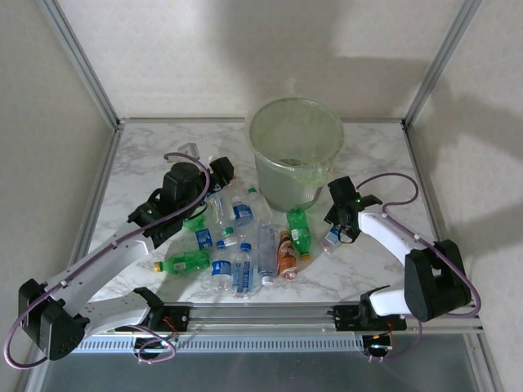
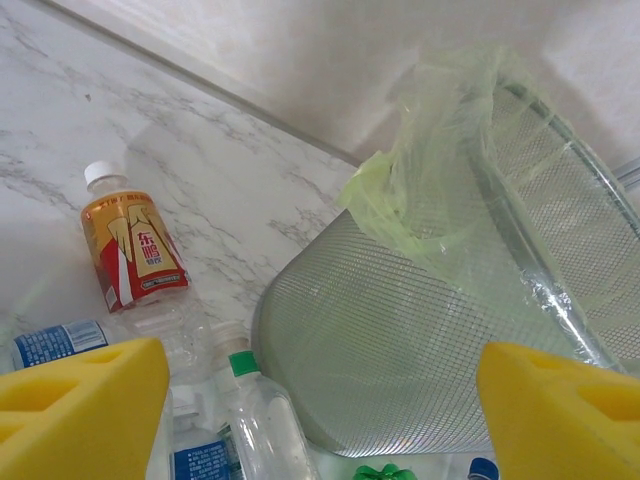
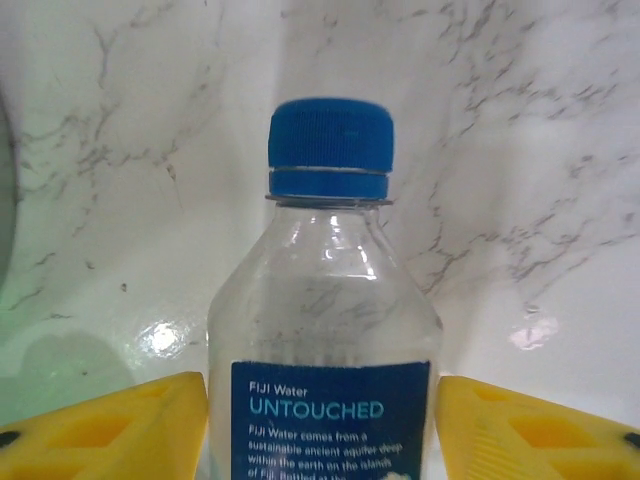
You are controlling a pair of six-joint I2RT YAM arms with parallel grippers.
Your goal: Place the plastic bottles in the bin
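Note:
The pale-green lined bin (image 1: 294, 151) stands at the back middle of the marble table. Several bottles (image 1: 237, 245) lie scattered in front of it, among them a green one (image 1: 298, 231) and an orange-labelled one (image 1: 286, 253). My left gripper (image 1: 219, 173) hangs open over the pile's far left. From its wrist I see wide-apart yellow fingers (image 2: 85, 410), the bin (image 2: 430, 340), an orange-labelled bottle (image 2: 135, 255) and a green-capped clear bottle (image 2: 255, 410). My right gripper (image 3: 322, 430) is part open around a clear blue-capped Fiji bottle (image 3: 325, 330) (image 1: 331, 239), right of the bin.
A clear bottle (image 1: 189, 149) lies apart at the far left. Metal frame posts (image 1: 82, 61) and walls close in the table on three sides. The arms' mounting rail (image 1: 270, 314) runs along the near edge. Bare marble (image 1: 384, 163) lies right of the bin.

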